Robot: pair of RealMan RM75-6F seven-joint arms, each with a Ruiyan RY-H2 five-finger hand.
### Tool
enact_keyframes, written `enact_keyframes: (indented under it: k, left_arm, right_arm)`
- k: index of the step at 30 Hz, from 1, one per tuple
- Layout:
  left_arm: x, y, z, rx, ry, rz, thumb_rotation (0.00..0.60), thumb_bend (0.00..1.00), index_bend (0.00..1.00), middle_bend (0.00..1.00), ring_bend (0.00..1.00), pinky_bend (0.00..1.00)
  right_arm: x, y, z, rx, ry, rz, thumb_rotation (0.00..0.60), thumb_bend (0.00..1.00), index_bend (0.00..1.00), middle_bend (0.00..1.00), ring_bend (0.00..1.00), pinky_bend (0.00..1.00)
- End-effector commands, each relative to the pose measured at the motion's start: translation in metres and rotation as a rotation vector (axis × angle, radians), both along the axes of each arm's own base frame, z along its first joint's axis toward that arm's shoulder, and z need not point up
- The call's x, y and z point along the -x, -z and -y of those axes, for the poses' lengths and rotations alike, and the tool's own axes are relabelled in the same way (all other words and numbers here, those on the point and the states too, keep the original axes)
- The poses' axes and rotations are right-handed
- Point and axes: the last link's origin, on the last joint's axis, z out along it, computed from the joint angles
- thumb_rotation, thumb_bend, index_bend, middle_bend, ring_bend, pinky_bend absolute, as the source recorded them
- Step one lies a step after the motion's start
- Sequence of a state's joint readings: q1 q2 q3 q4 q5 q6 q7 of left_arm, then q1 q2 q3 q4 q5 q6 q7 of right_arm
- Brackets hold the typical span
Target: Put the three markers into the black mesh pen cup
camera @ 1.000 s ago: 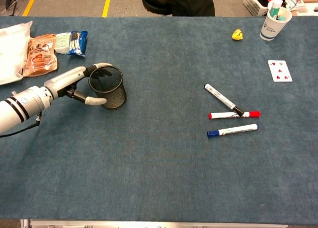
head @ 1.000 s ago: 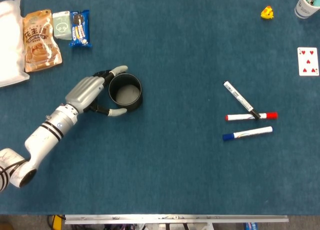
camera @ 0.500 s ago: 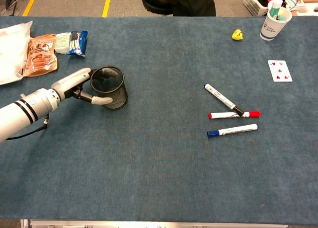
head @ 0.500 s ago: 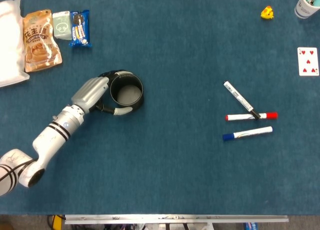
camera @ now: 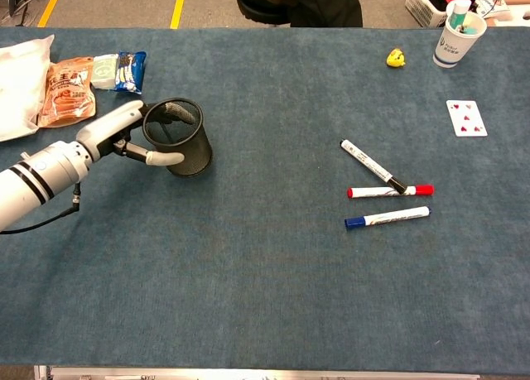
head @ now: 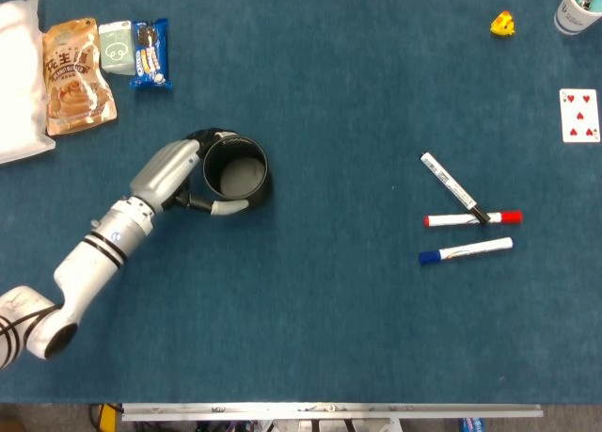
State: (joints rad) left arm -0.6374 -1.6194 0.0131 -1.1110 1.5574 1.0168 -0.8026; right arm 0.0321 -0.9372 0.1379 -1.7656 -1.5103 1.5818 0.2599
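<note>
Far left: white bag [head: 19,84], snack packets [head: 75,74] and a blue cookie pack [head: 150,54]. Next, left hand [head: 174,173] wrapped around the black mesh pen cup [head: 235,171], thumb across its near side, other fingers curled over the far rim; cup tilted a little in the chest view, possibly lifted, hard to tell. Well apart to the right, on the blue table [head: 339,291]: black marker [head: 454,188] lying diagonally, its tip touching the red marker [head: 472,218]; blue marker [head: 466,251] just below. Far right: playing card [head: 579,115], yellow toy [head: 503,24], paper cup [head: 576,8].
</note>
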Motion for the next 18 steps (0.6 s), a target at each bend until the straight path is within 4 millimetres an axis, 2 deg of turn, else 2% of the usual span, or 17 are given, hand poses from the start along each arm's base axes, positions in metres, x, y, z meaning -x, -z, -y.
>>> enact_keyframes:
  k: [1,9,18]
  left_arm:
    - [-0.005,-0.017,0.006,-0.026,0.047,-0.004,0.474,0.15,0.31,0.23,0.16,0.13]
    - [-0.02,-0.044,0.021,-0.054,0.091,-0.018,0.502,0.15,0.3,0.23,0.16,0.13]
    - [-0.028,-0.06,0.031,-0.035,0.067,-0.006,0.513,0.15,0.3,0.23,0.16,0.13]
  right_arm:
    - [-0.006,0.008,0.006,-0.051,-0.041,-0.046,0.6,0.28,0.29,0.25,0.08,0.1]
    - [-0.018,0.026,0.018,-0.161,-0.119,-0.122,0.6,0.29,0.35,0.26,0.08,0.11]
    - [-0.021,0.048,0.031,-0.277,-0.192,-0.255,0.6,0.29,0.38,0.26,0.08,0.11]
